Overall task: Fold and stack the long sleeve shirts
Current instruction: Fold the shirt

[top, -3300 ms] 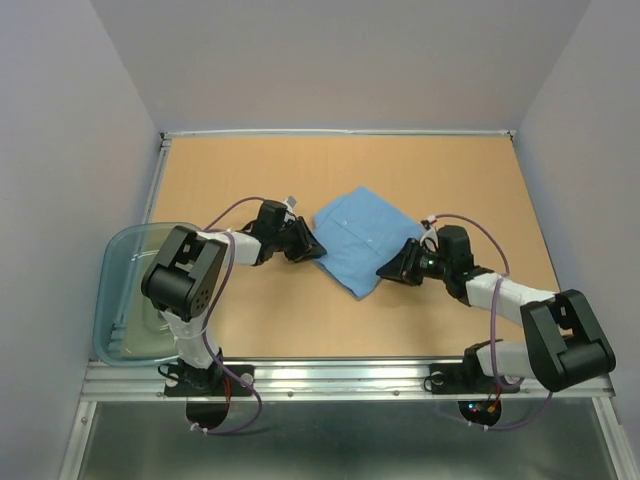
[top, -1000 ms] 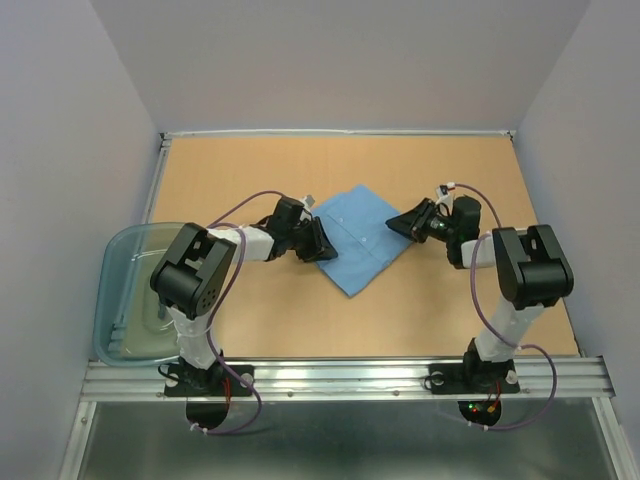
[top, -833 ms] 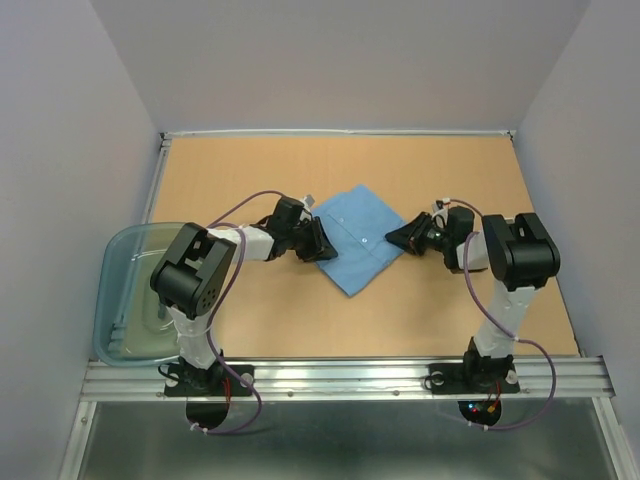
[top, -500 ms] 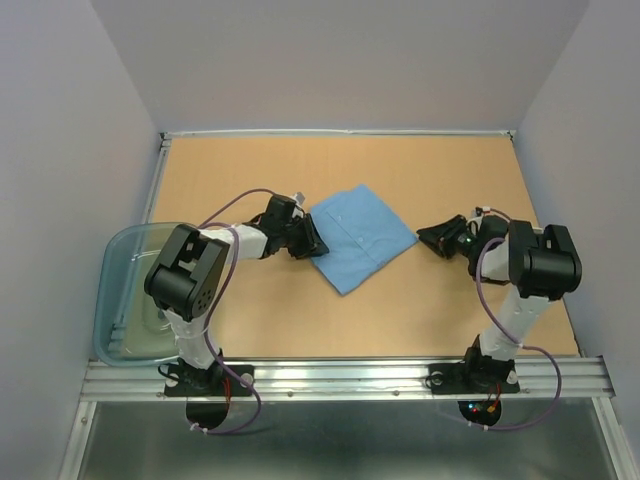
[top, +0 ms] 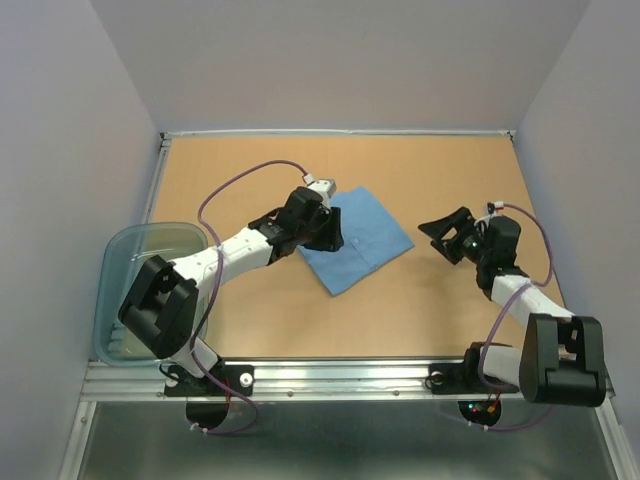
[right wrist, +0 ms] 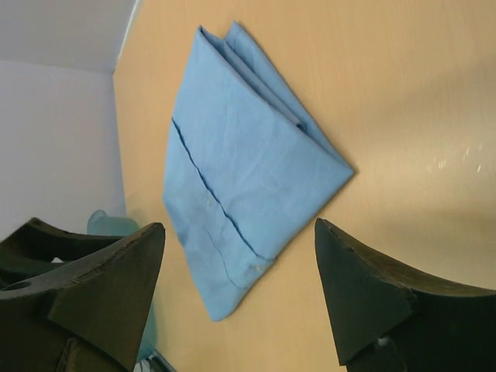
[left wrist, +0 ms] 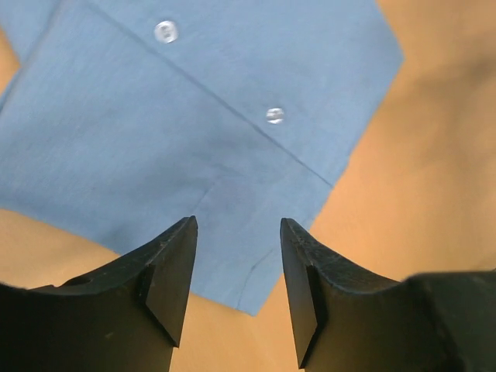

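Observation:
The long sleeve shirt (top: 362,243) lies folded into a light blue square, turned like a diamond, in the middle of the table. In the left wrist view its button placket (left wrist: 232,101) runs slantwise above the fingertips. My left gripper (top: 329,231) hovers over the shirt's left part, open (left wrist: 237,225), with nothing between its fingers. My right gripper (top: 436,240) stands to the right of the shirt, apart from it, wide open (right wrist: 239,225) and empty. The folded shirt (right wrist: 240,170) shows whole in the right wrist view, with layered edges at its far corner.
A clear bluish plastic tub (top: 130,300) sits at the table's left near edge, beside the left arm's base. Grey walls close in the table (top: 300,320) on three sides. A metal rail (top: 340,375) runs along the near edge.
Both grippers have opened. The left one rose from the shirt's left edge and moved over it. The right one pulled back to the right, away from the shirt.

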